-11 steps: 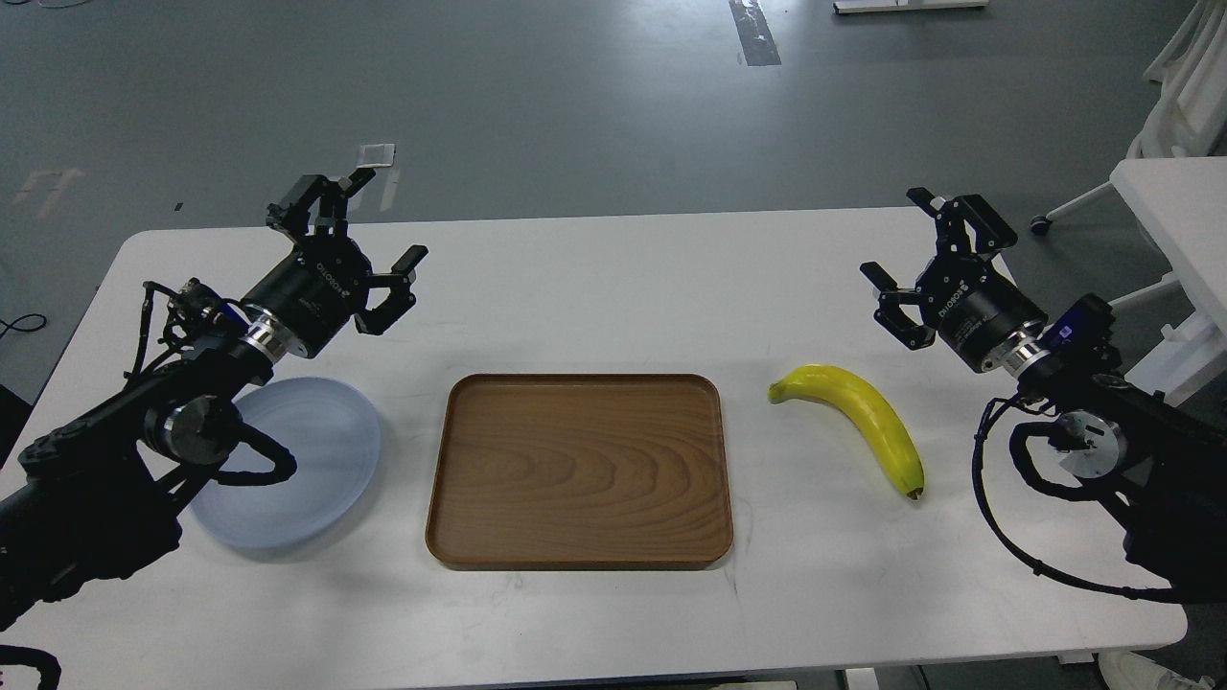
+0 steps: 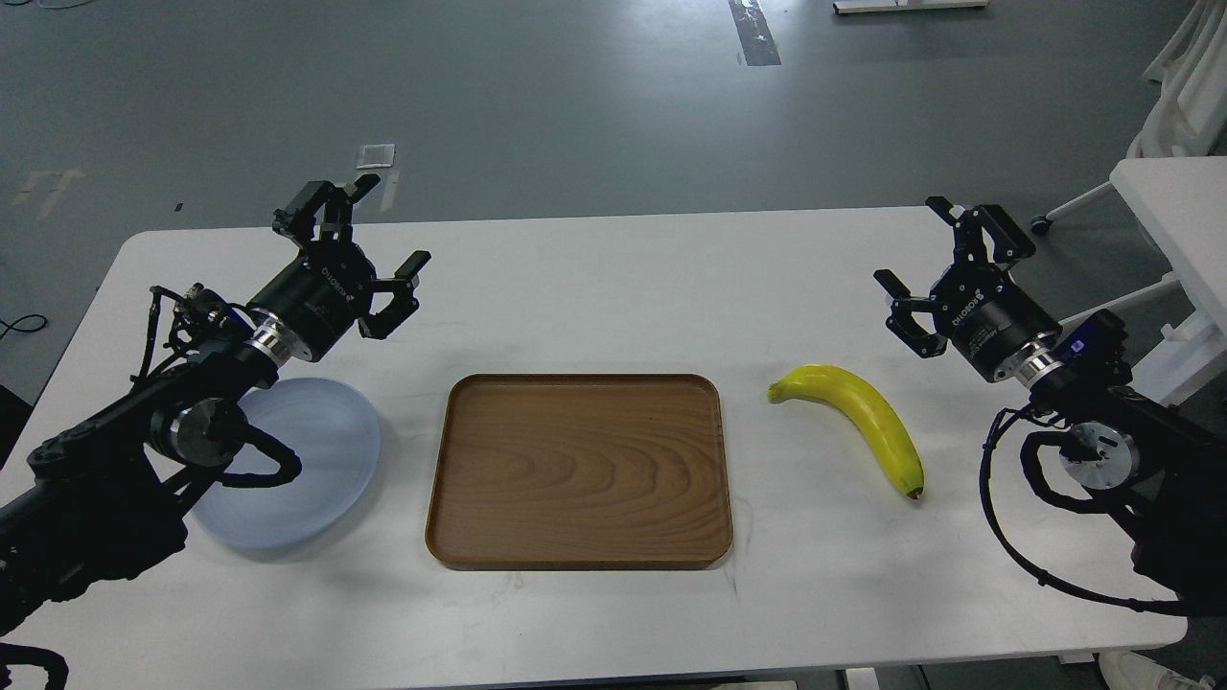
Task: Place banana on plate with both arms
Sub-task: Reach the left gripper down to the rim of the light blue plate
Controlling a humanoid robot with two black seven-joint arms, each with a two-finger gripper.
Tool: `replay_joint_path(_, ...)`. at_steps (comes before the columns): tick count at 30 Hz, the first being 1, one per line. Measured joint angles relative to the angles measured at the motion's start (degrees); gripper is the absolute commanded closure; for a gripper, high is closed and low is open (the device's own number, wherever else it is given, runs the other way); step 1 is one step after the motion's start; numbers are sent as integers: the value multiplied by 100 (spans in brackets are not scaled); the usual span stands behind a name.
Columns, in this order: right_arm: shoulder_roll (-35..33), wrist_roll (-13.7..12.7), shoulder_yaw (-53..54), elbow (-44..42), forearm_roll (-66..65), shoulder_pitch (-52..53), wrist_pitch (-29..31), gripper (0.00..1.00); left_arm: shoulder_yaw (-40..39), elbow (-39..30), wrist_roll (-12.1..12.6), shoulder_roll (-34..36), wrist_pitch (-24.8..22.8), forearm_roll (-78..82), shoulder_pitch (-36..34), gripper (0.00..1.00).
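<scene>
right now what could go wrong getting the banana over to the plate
1. The banana and the plate lie at opposite ends, with the wooden tray between; a handover over it could drop the fruit there.
2. The left arm's elbow overhangs the plate, so it may block placement.
3. The banana's curved body may roll in the right hand.

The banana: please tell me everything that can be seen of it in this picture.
The banana is single, curved and bright yellow, with a smooth, slightly glossy skin. Its greenish stem end points left toward the tray; its small dark tip points toward the table's near right side. It lies flat on the white table, right of the tray and apart from it. Nothing else touches it. The right hand is open, behind it and to its right, not in contact.
</scene>
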Motion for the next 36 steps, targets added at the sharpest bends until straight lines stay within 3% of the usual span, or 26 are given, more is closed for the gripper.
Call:
replay_joint_path(9,22,0,-56,0,-12,30,4,0,75,-214,-71,692,0,447,-247,0)
replay_joint_path(14,47,0,-96,0,-24,58,5,0,71,-1398,-340,1573,-1,2532,-424,0)
replay_joint_path(22,51,0,-111,9,-32,95,5,0,78,-2791,-395,2658,-3,6401,-432,0)
replay_joint_path(28,52,0,-120,47,-43,95,5,0,469,-2826,-396,3214,-2,8726,-340,0)
replay_joint_path(36,117,0,-121,53,-53,97,5,0,1246,-2271,-396,3414,325,9012,-254,4)
